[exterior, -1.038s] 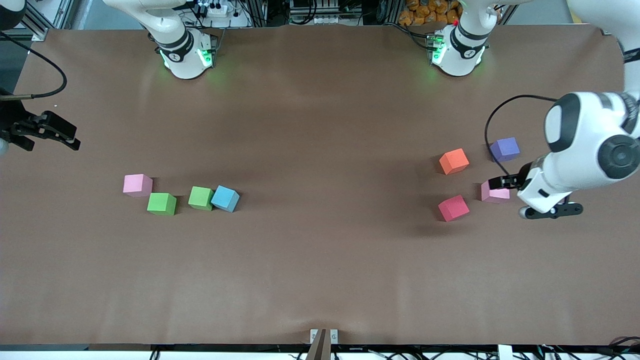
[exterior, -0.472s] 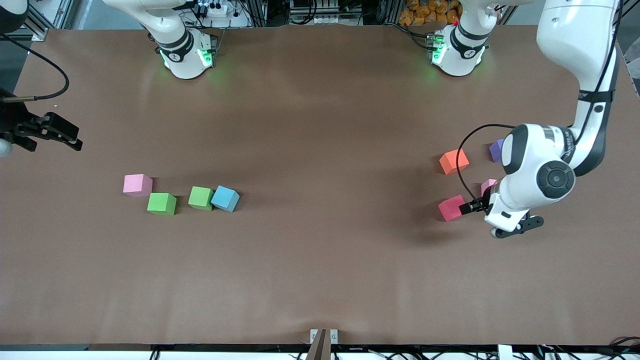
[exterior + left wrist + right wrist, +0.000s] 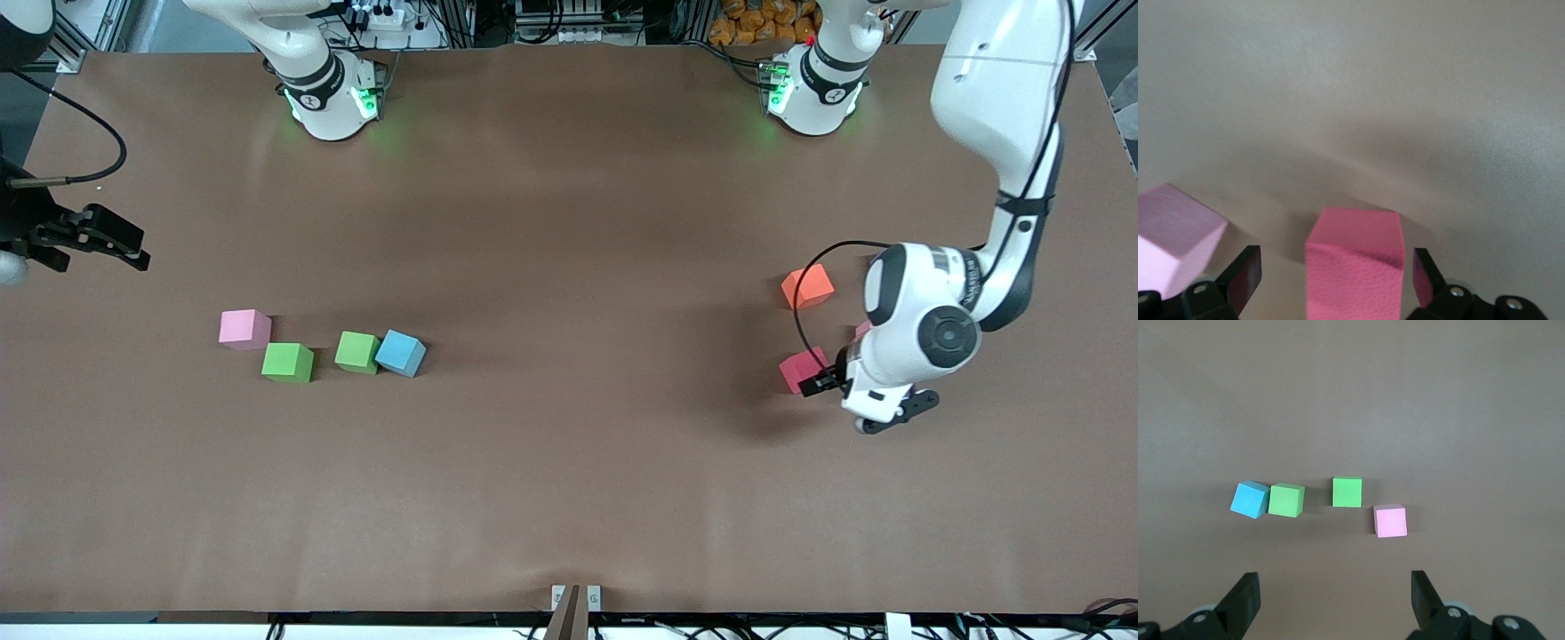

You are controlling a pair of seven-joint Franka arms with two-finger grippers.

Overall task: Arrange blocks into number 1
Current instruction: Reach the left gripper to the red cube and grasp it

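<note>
Above red block, left wrist only

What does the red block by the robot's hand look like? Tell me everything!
The red block is a small cube that looks like soft matte foam, more pinkish-red up close. It sits flat on the brown table toward the left arm's end, nearer the front camera than the orange block. The left gripper is still above it with open fingers, not touching it. A pale pink block sits close beside it, apart.
</note>
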